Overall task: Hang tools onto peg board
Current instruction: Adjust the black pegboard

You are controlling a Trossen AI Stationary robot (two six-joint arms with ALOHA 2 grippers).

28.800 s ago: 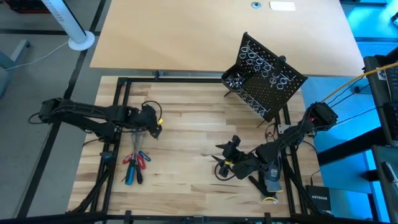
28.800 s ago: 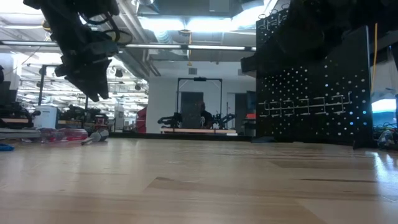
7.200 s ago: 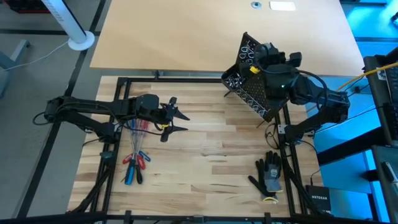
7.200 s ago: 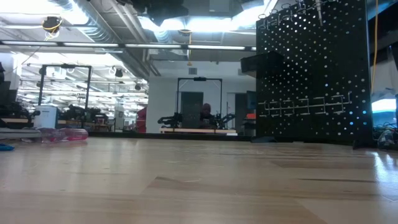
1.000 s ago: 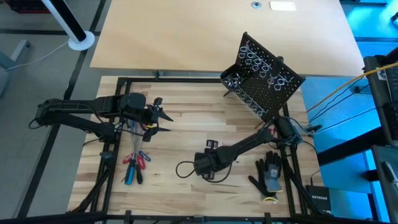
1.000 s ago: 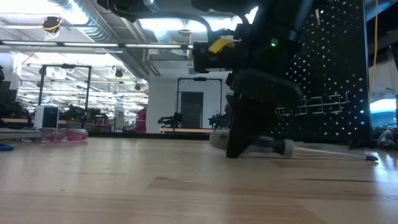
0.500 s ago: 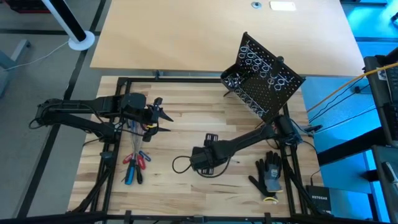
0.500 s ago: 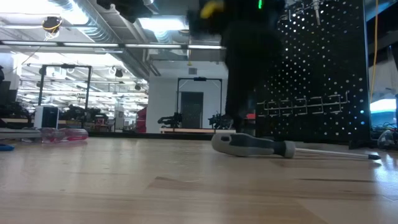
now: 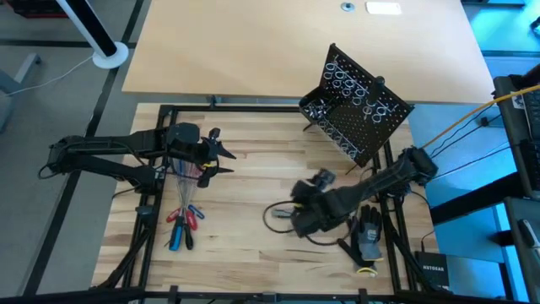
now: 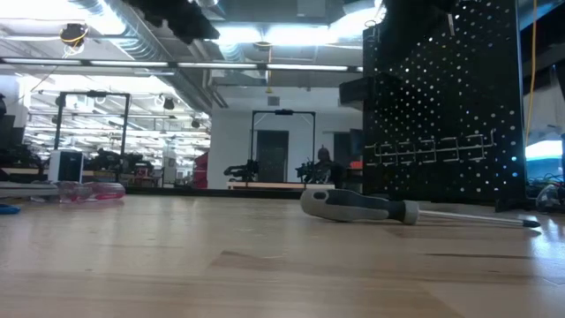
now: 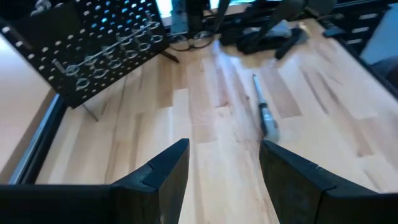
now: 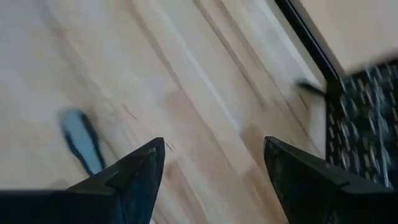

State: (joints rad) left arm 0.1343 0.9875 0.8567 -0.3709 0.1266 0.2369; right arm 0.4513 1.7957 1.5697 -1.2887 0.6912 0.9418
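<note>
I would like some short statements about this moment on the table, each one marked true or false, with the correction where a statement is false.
1. A grey-handled screwdriver lies flat on the wooden tabletop. True.
2. The right gripper is closed on that screwdriver. False: its fingers are open and hold nothing.
3. The peg board stands at the far right part of the tabletop. True.
4. The work glove hangs on the peg board. False: it lies on the tabletop near the right edge.
5. The left gripper is open, with nothing between its fingers. True.
6. The red and blue tools lie beside the glove. False: they lie on the left side, near the left arm.
</note>
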